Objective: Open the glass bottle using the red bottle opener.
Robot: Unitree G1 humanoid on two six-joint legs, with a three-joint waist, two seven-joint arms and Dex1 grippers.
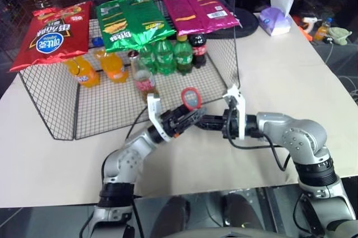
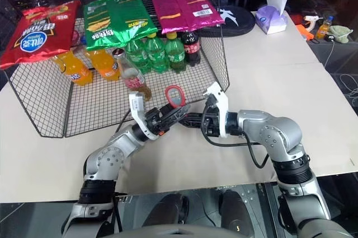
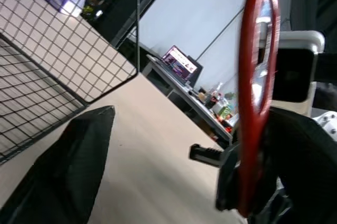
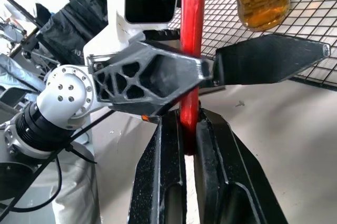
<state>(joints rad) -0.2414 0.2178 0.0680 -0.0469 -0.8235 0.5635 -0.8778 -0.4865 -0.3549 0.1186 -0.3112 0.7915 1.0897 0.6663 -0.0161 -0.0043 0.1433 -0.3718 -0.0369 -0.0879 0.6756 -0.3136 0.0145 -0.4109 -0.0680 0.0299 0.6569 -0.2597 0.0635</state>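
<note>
Opener: the red bottle opener [image 1: 191,98] stands upright above the table [image 1: 291,81], ring head on top, handle down.
Right gripper [image 4: 189,129]: reaches in level from the right, fingers pinching the handle.
Left gripper [image 1: 187,119]: angled upward beside it, fingers spread wide.
Bottle: the glass bottle [image 1: 142,78] stands upright inside the wire basket [image 1: 50,109], just behind.
Room: bare tabletop in front.

A lab mock-up of a shop: wire rack [image 1: 224,53] of snack bags [image 1: 53,32], cluttered benches behind.
</note>
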